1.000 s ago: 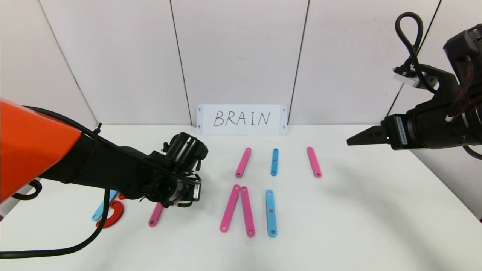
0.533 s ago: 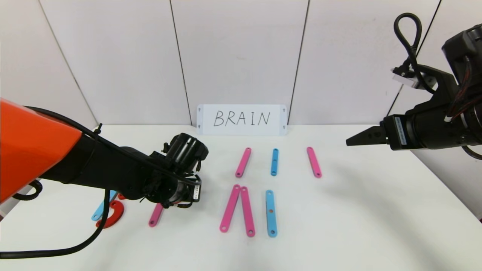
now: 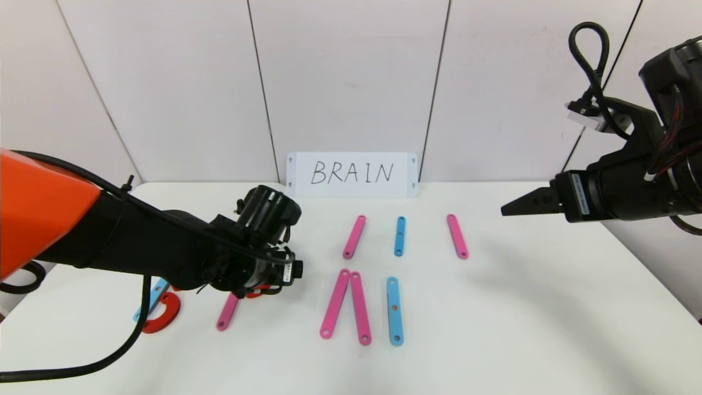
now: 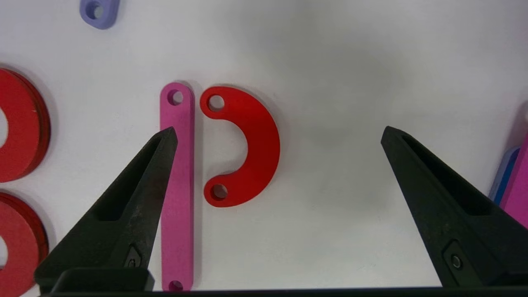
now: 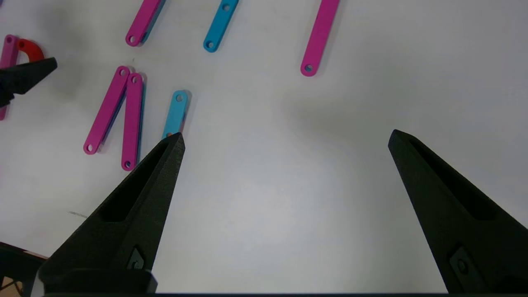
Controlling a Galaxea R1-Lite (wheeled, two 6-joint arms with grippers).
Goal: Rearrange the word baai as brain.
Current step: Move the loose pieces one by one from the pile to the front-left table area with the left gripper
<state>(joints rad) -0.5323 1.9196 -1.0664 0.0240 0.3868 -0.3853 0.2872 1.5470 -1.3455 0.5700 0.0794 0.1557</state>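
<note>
My left gripper (image 4: 279, 133) hangs open low over the table's left part, holding nothing. Beneath it a red C-curve (image 4: 251, 148) lies flat against a pink strip (image 4: 177, 185), the two together shaped like a P. In the head view my wrist hides most of this; only the pink strip's near end (image 3: 226, 314) and a bit of the red curve (image 3: 253, 294) show. To the left lie two more red curves (image 4: 20, 128), and a short purple strip (image 4: 99, 10) lies farther off. My right gripper (image 5: 286, 136) is open and empty, high over the table's right side.
A pair of pink strips (image 3: 345, 307) meeting in a point and a blue strip (image 3: 395, 310) lie mid-table. Behind them lie a pink (image 3: 354, 236), a blue (image 3: 400, 236) and a pink strip (image 3: 457, 236). The white BRAIN card (image 3: 351, 174) leans on the back wall.
My left gripper has opened and lifted slightly, leaving the red C-curve on the table beside the pink strip. The right arm has barely moved.
</note>
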